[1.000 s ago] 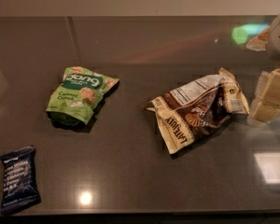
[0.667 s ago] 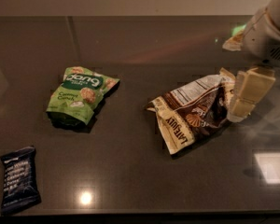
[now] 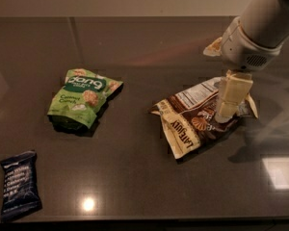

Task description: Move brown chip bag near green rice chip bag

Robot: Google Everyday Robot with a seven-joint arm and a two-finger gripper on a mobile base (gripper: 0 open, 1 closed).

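Note:
The brown chip bag [image 3: 190, 121] lies crumpled on the dark table, right of centre, with its cream lettered strip toward the front and its white nutrition label toward the back. The green rice chip bag [image 3: 82, 98] lies flat at the left of centre, well apart from it. My gripper [image 3: 226, 113] comes down from the upper right on a grey-white arm [image 3: 257, 28]. Its cream finger [image 3: 231, 96] stands over the right part of the brown bag, the tip still well above the foil.
A small dark navy bar wrapper [image 3: 19, 184] lies near the table's front left corner. The dark glossy table [image 3: 135, 177] shows bright light reflections at the front [image 3: 88, 204] and at the right [image 3: 282, 172].
The arm has swung in from the right edge toward the left and down. The gripper now stands over the brown bag's right part. The bags have not moved.

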